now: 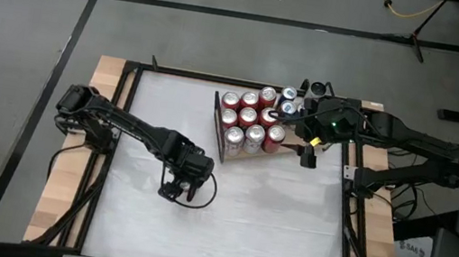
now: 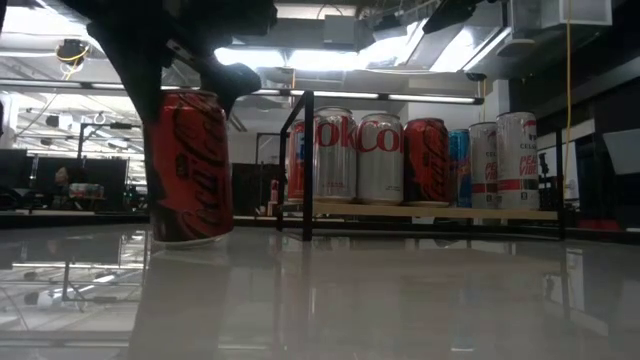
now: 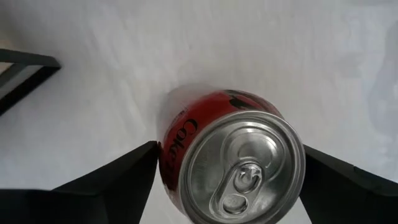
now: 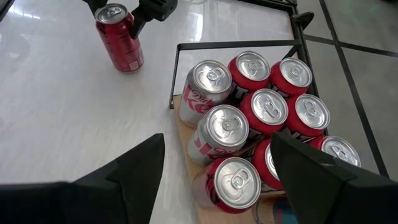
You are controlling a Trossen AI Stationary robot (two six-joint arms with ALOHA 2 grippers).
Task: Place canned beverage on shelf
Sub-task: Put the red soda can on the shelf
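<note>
Right up against the low camera is the red cola can [image 2: 188, 167], standing upright on the glossy white bench [image 2: 330, 300], left of centre in that frame. My left end effector [image 1: 173, 191] hangs over it from above, a dark finger [image 3: 106, 186] on each side of the can. From the wrist camera there's a sliver of daylight between finger and can on at least one side, so I'd call it straddling rather than squeezing; I honestly can't tell if there's real pressure on it.

So my read is I'm at the grab step. Next move needs the fingers to close evenly on the can's wall, then lift it and carry it toward the upper right of the overhead frame, where the shelf [image 1: 243, 156] sits well apart from the can.

Shelf is a flat light-brown wood-grain board with a thin black rail [image 1: 214, 124] on its near short edge. It's already packed with cans [image 1: 251, 121], red ones and silver ones, shiny aluminium tops with pull tabs. Free space looks tight, so picking a spot will matter.

My right end effector [image 1: 306, 156] waits over the shelf's right side, fingers spread wide, holding nothing.
</note>
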